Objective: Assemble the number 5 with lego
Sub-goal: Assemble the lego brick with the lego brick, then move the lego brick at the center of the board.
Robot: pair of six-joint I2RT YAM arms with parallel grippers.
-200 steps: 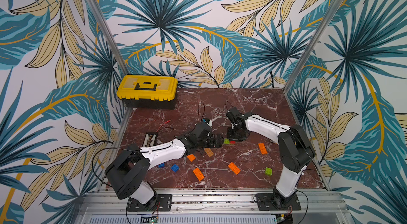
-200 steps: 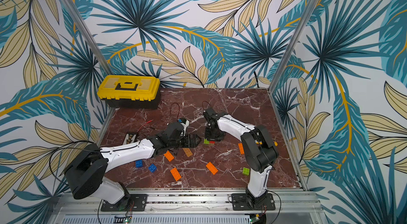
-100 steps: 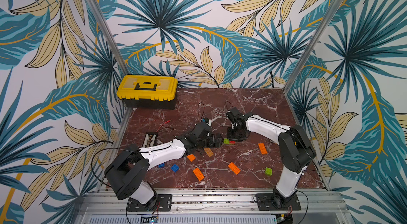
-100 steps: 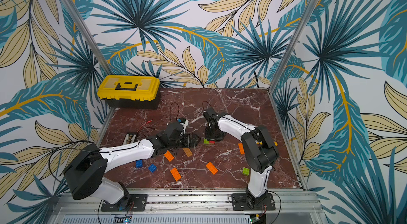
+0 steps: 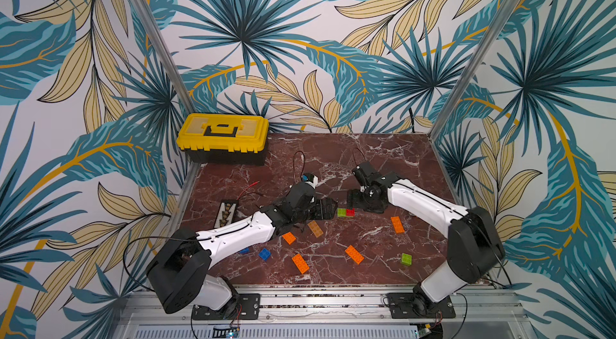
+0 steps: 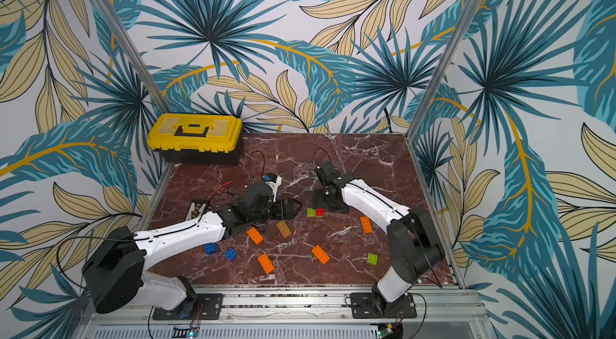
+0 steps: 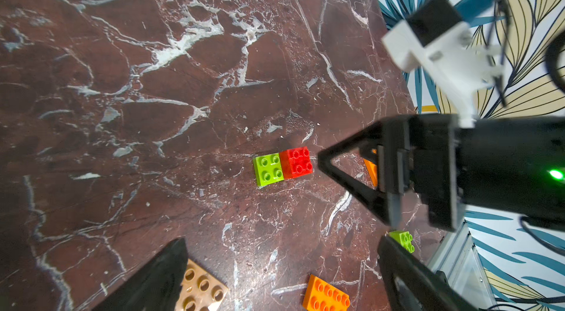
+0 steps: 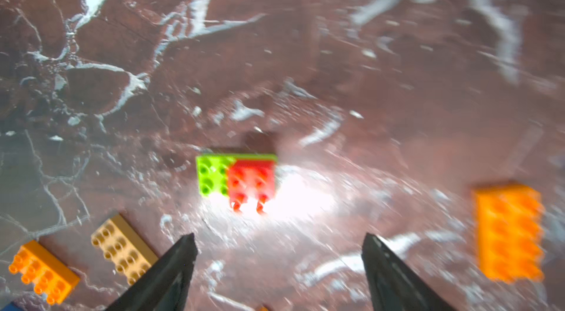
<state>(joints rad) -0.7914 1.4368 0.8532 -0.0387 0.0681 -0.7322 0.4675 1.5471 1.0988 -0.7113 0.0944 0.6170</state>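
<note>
Lime-green and red lego pair (image 8: 237,179), joined, lies on the surface (image 8: 122,49) just ahead of my right gripper (image 8: 278,236), jaws apart and empty. My left gripper (image 7: 282,242) faces it, spread wide, holding nothing.

Leaf-patterned walls (image 5: 300,37), red marble tabletop (image 5: 383,154)

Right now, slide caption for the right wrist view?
Open right gripper facing the green-red brick pair on the marble table.
</note>
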